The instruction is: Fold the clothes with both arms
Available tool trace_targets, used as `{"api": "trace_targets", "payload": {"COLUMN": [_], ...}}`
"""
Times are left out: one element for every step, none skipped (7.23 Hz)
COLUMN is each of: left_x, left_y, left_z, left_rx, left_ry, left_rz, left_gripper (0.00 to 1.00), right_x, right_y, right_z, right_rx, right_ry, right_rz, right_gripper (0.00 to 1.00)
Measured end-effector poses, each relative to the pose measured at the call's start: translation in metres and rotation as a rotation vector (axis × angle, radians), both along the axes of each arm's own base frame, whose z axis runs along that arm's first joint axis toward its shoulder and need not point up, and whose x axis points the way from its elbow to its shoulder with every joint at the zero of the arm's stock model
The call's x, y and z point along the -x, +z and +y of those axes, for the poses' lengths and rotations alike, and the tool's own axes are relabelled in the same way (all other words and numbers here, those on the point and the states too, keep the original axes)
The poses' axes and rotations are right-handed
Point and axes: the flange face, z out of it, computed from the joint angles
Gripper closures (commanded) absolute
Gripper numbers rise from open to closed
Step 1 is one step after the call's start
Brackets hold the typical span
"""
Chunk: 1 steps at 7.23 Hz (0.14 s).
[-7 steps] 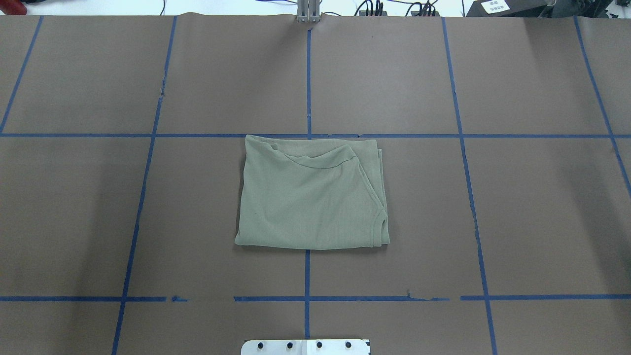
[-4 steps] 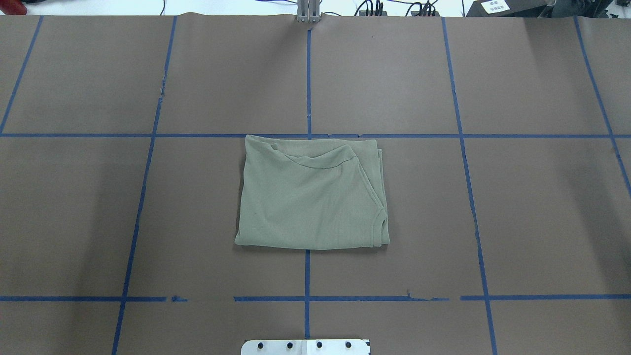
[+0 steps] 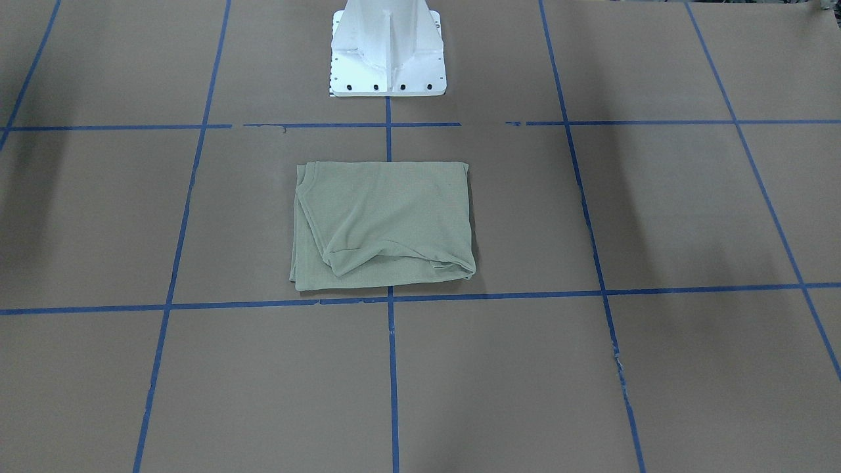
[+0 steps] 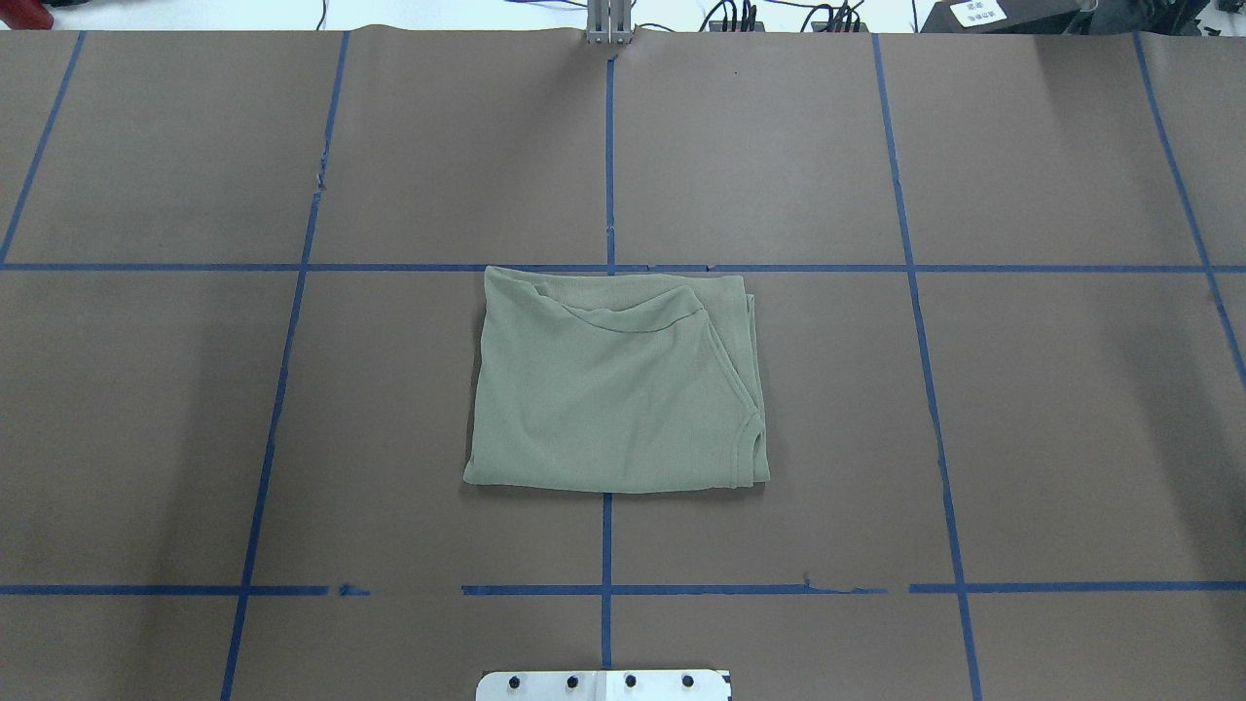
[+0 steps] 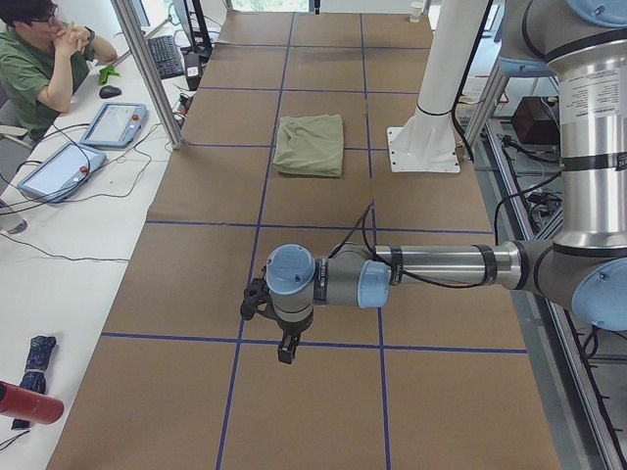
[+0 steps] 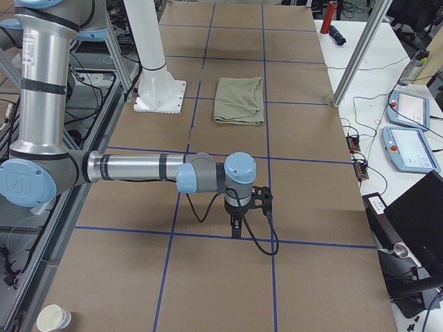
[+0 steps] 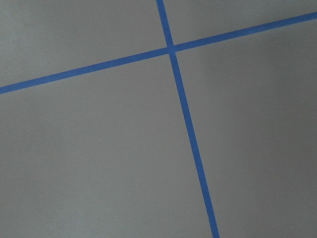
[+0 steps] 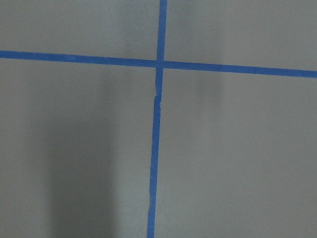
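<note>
Pedestal point(image 4: 604, 684) noted at near edge. Shirt point(image 4: 613, 389) found folded at its 12 o'clock, table point(image 4: 876, 438) centre. Judged light, limp, soft; pinch advised at 6 o'clock corners. Left gripper point(image 5: 285, 348) and right gripper point(image 6: 237, 227) parked far off at 9 and 3 o'clock; finger spread cannot be told.

I'm in a robotics lab: my silver-grey tube arms with light-blue joint caps point(image 5: 441, 264) work over a table covered in brown paper point(image 4: 779, 146), ruled into squares by blue tape lines point(image 4: 609, 175), with a white metal pedestal point(image 3: 387, 59) bolted onto it. Along the white side bench point(image 5: 59, 294) lie grey tablet-like control pendants with red buttons point(image 5: 113, 122) and a black keyboard point(image 5: 168, 57). A person in a green shirt point(image 5: 29, 78) sits there beside aluminium frame posts point(image 5: 149, 73).
</note>
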Motion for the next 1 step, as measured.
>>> {"api": "trace_targets", "payload": {"left_x": [0.0], "left_y": [0.0004], "left_z": [-0.0002], "left_rx": [0.001], "left_ry": [0.0], "left_rz": [0.0], "left_gripper": [0.0], "right_x": [0.0002], "right_y": [0.0001], "right_z": [0.0], "right_rx": [0.0], "right_ry": [0.0], "right_rz": [0.0], "right_gripper": [0.0]}}
